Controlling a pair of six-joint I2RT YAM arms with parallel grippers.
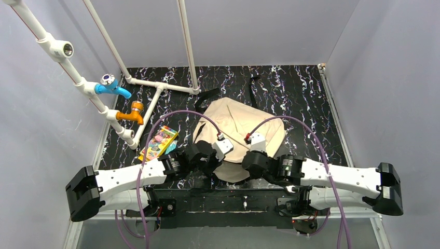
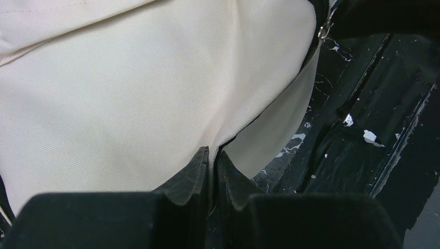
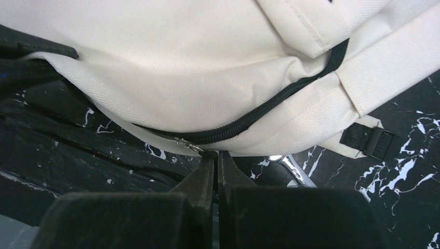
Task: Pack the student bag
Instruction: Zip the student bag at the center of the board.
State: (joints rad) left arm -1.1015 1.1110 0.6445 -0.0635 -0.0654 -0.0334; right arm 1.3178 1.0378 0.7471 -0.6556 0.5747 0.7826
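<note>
The student bag [image 1: 236, 124] is lying in the middle of the dark marbled surface [image 1: 301, 93], with both arms reaching to its near edge. The left gripper [image 2: 210, 155] is clenching a fold of the beige fabric there. The right gripper [image 3: 217, 155] is pressing tightly closed, its tips touching the metal zipper slider [image 3: 184, 144]. Possibly it is pinching the pull, which is hidden.

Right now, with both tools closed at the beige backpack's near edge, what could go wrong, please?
The right tool is shut right at the small metal zipper pull; any hold looks thin and may slip when pulled. The left tool pinches only a fold of the large beige fabric backpack; the cloth could slide out, letting the bag drag.
</note>
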